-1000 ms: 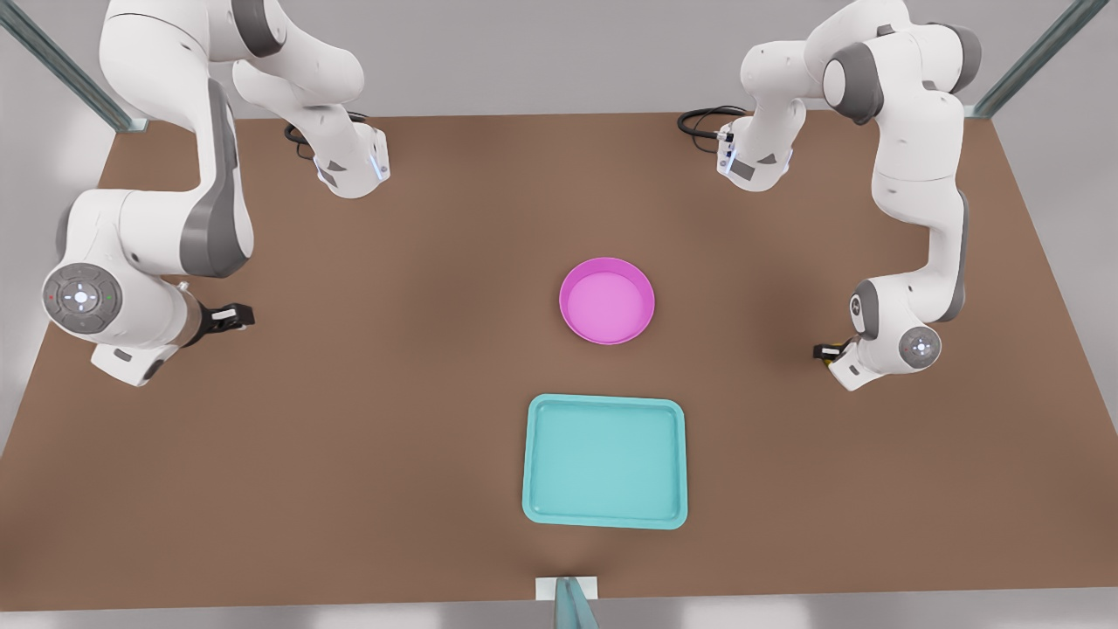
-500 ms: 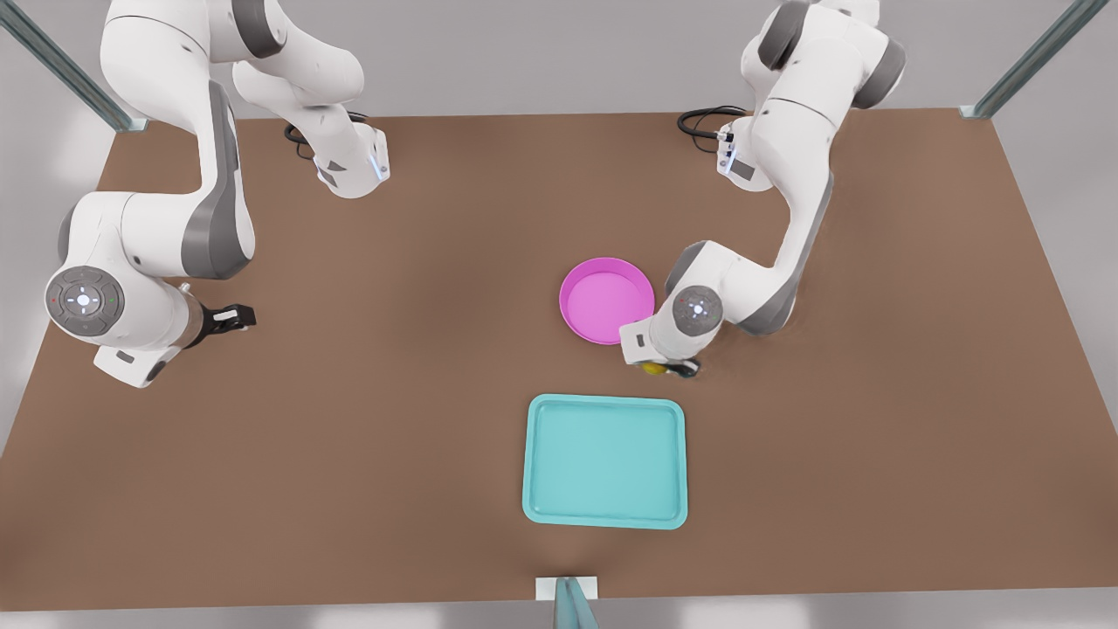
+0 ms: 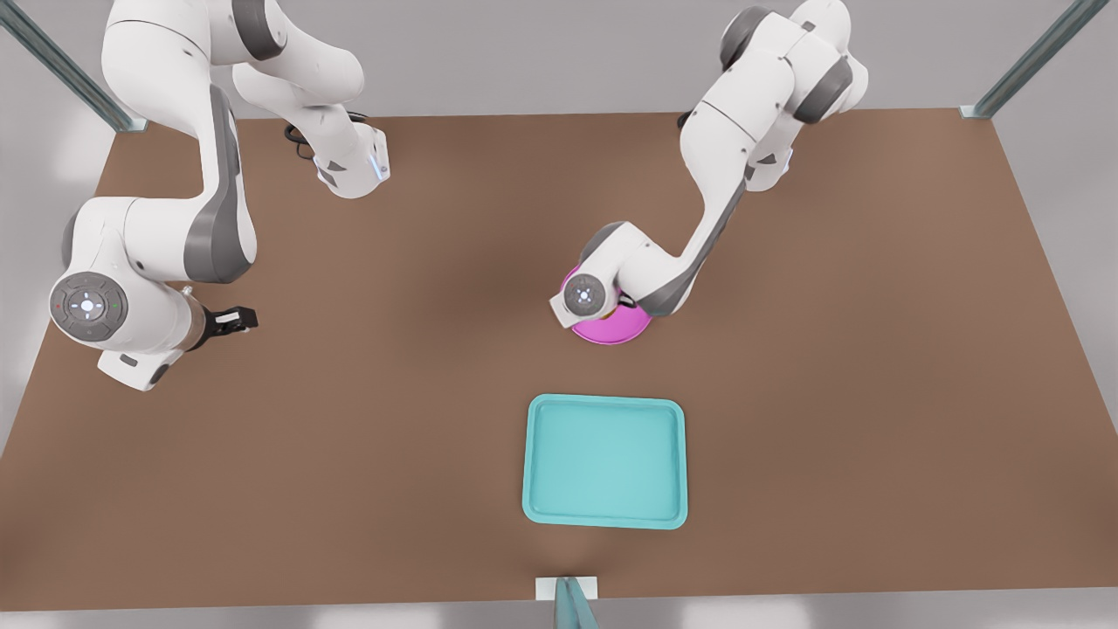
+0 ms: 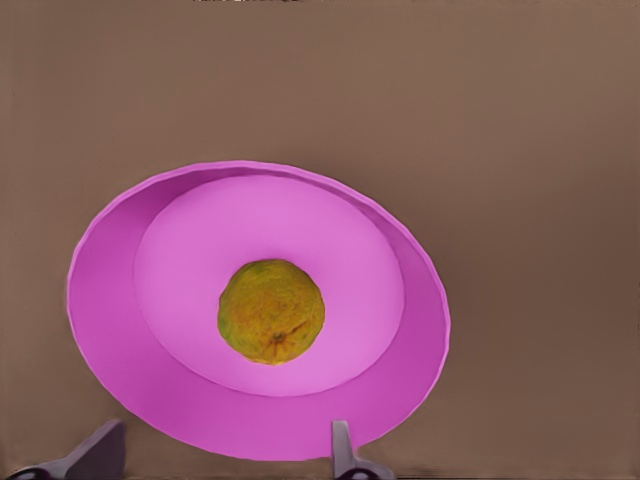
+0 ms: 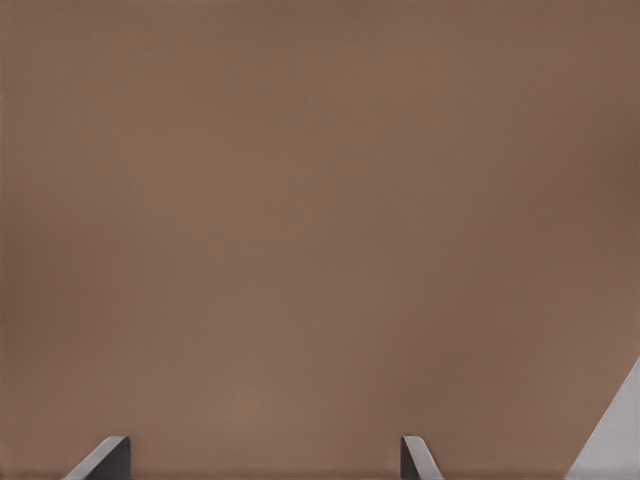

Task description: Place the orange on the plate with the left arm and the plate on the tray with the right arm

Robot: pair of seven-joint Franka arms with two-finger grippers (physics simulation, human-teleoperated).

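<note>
Orange (image 4: pixel 271 311) resting free in plate (image 4: pixel 110 330), left hand (image 4: pixel 220 455) spread wide above — plate mostly hidden in the front view, right hand (image 5: pixel 265 458) wide over bare bench (image 5: pixel 300 200), waiting.

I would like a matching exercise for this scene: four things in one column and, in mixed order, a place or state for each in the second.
1. orange
2. plate
3. tray
4. right gripper

a. holds nothing, nearest the camera in the front view
b. open above bare table
c. lies in the pink dish
d. under the left gripper

Pairs: 1-c, 2-d, 3-a, 4-b
</note>
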